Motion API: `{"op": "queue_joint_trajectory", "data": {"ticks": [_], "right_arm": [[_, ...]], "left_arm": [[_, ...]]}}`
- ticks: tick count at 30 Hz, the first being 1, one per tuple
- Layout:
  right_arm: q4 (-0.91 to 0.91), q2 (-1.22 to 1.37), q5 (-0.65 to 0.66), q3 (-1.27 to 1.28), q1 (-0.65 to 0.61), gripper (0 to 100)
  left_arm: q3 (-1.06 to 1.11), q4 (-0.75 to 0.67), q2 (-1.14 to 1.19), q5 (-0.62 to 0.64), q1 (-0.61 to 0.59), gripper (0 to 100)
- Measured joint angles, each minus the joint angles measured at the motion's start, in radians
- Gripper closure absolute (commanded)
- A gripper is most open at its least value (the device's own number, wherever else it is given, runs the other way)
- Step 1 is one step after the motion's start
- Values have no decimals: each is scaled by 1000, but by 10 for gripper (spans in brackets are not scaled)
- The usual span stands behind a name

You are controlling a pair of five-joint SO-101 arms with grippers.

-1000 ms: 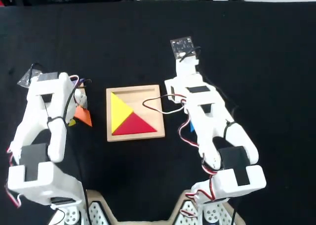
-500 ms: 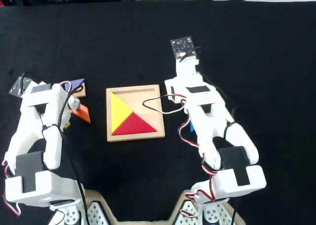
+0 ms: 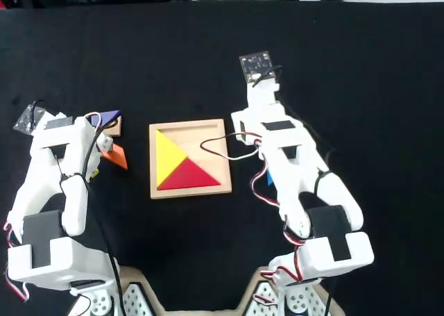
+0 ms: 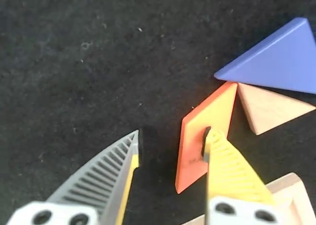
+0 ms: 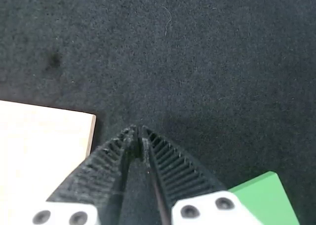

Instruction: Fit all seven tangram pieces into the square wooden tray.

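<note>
The square wooden tray [image 3: 187, 189] holds a yellow triangle [image 3: 168, 156] and a red triangle [image 3: 191, 173]. Left of it lie an orange piece [image 3: 115, 157], a purple-blue triangle [image 3: 107, 117] and a plain wood triangle [image 3: 113, 128]. My left gripper [image 4: 173, 136] is open just above the cloth, its yellow finger [image 4: 224, 165] over the orange piece [image 4: 202, 131] and its grey finger [image 4: 111, 173] on bare cloth. The purple-blue triangle [image 4: 276, 62] and the wood triangle [image 4: 269, 109] lie just beyond. My right gripper [image 5: 137, 133] is shut and empty, beside a corner of the tray [image 5: 44, 136].
A green piece [image 5: 261, 190] lies close beside my right gripper. A blue piece [image 3: 269, 179] peeks out under the right arm [image 3: 277, 132]. Black cloth covers the table, with open room at the back and far right. A white cable [image 3: 222, 149] loops over the tray's right edge.
My left arm has swung left and back, uncovering the purple-blue and wood triangles. The orange piece has shifted slightly. The right arm has stayed still.
</note>
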Motion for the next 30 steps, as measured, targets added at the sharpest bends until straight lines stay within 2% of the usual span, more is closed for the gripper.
{"op": "queue_joint_trajectory", "data": {"ticks": [13, 23, 30], "right_arm": [[0, 0, 43, 0, 0, 987], [0, 0, 49, 0, -2, 987], [0, 0, 51, 0, -2, 987]], "left_arm": [[-2, 0, -84, 0, 11, 777], [-51, -72, 68, 0, 12, 777], [-60, -68, 100, -2, 12, 777]]}}
